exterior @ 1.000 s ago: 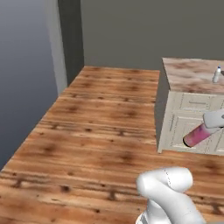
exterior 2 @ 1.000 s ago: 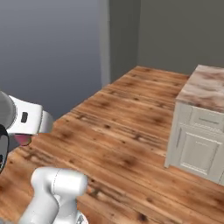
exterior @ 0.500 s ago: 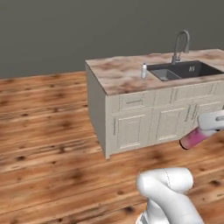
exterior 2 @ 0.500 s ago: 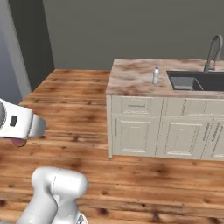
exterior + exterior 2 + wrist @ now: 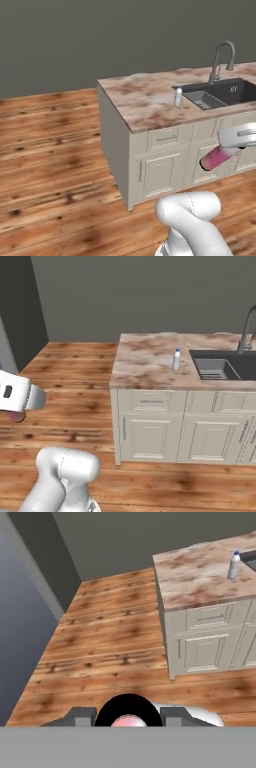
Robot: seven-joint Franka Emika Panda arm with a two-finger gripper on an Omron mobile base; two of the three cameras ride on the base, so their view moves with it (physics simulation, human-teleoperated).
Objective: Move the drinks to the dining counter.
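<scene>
Pink, the dark-capped bottle is held clamped between the narrowly parted fingers of the gripper, above the wooden floor. The whitish, blue-capped bottle is seen upright on the marbled dining counter, beside the dark sink.

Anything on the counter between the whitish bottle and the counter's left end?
No: bare marbled countertop from the blue-capped whitish bottle to that end, seen in the right base view.

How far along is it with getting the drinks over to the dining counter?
About halfway. Done: the whitish bottle with the blue cap stands upright on the dining counter, beside the sink. In hand: the gripper is closed on the pink bottle, held in the air in front of the counter's drawer fronts. Left: setting it on the countertop.
</scene>
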